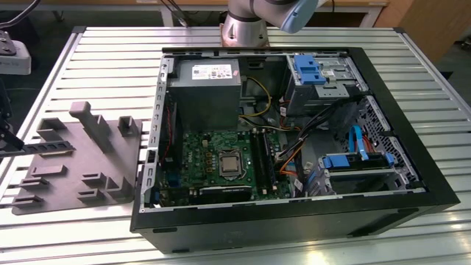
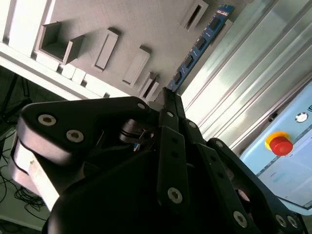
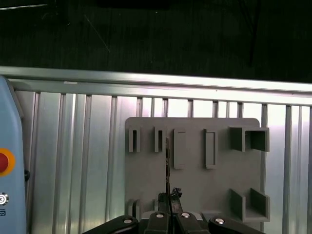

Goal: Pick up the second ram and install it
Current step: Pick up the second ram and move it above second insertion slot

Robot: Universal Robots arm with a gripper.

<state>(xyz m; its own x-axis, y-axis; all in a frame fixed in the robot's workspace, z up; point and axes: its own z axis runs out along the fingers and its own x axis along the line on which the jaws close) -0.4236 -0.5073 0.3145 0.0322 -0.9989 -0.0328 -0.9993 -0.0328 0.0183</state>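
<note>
1. A ribbed silver aluminium table (image 1: 88,49) is seen in the exterior view carrying everything else. Its slats are also seen in both wrist views.
2. An open black tower computer case (image 1: 294,221) is laid on its side on the table. A green motherboard (image 1: 213,160), a grey power supply box (image 1: 202,83) and blue plastic drive brackets (image 1: 309,69) are exposed inside.
3. A flat grey plastic fixture plate (image 1: 81,165) with raised holders is placed just beside the case, on the exterior view's left.
4. A pale blue control box (image 2: 265,168) with a round red button (image 2: 280,144) is shown in both wrist views, apart from the plate.
5. The black linkage gripper (image 2: 168,95) is closed narrowly on one end of the stick.
6. The second ram (image 2: 200,44), a thin blue memory stick with small black chips, is held along the plate's side away from the case, well apart from the motherboard.
   - In the first wrist view it is seen edge-on (image 3: 167,165) between two holders.
   - In the exterior view its flat side (image 1: 48,147) is seen.
   - Whether it touches the plate cannot be told.
</note>
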